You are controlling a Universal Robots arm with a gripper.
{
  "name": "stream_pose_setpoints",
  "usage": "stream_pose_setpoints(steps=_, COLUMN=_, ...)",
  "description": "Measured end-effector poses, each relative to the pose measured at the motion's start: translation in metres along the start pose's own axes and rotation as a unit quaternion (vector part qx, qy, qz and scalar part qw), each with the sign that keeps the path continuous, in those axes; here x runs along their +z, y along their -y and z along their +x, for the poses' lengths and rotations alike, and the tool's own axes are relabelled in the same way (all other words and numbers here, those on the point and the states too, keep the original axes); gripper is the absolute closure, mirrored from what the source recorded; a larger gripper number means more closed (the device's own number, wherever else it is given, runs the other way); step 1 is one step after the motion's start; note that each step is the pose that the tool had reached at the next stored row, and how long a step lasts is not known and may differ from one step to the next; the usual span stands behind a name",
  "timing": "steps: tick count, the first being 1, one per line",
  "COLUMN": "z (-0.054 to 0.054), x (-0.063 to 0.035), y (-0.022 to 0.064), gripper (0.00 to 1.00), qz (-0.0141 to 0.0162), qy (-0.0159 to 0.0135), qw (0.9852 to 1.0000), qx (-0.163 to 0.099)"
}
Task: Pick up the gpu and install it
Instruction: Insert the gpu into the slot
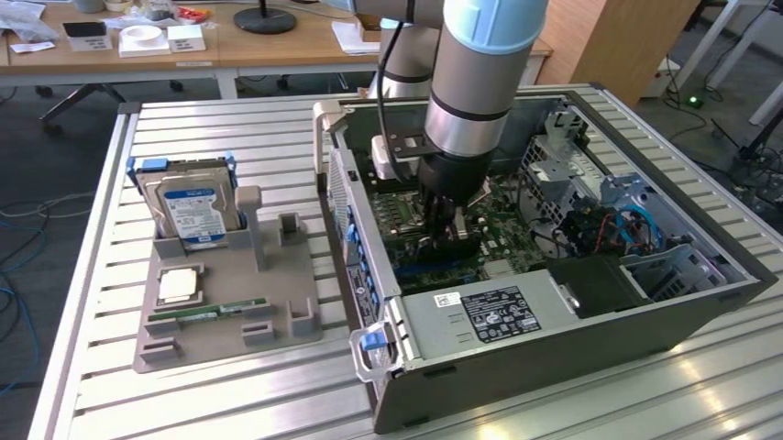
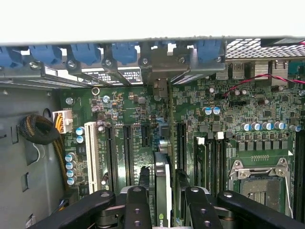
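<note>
Graphics card (image 2: pixel 162 191) is standing on edge between the gripper (image 2: pixel 164 200) fingers, which are clamping on its upper edge, with its metal bracket end reaching toward the row of blue clips (image 2: pixel 119 52) at the case's rear wall. The arm is holding it low inside the open computer case (image 1: pixel 685 302), directly above the motherboard (image 2: pixel 228 119) and seemingly lined up along a long black slot (image 2: pixel 181 143). Whether the card's edge is already entering the slot cannot be told. Risk from here, as a judgement: a slight tilt or sideways offset could jam the edge against neighbouring slots or catch the bracket on the rear frame. Hard drive (image 1: pixel 193 215) is sitting in the grey holder (image 1: pixel 226 316) outside the case.
</note>
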State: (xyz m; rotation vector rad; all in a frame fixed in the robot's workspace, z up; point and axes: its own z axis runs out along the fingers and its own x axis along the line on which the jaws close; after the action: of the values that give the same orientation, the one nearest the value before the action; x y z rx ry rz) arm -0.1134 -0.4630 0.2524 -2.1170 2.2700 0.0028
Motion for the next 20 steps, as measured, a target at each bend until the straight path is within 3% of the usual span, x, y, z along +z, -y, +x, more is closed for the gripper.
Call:
stream_pose_setpoints(steps=15, z=-0.0066, x=0.0002, y=-0.0005, gripper=0.66, qz=-0.0001, qy=0.0005, qw=1.0000, qx=0.000)
stream_pose_setpoints(steps=20, z=-0.0044, x=0.0002, y=-0.0004, gripper=0.66, qz=-0.0001, qy=0.0010, qw=1.0000, qx=0.000)
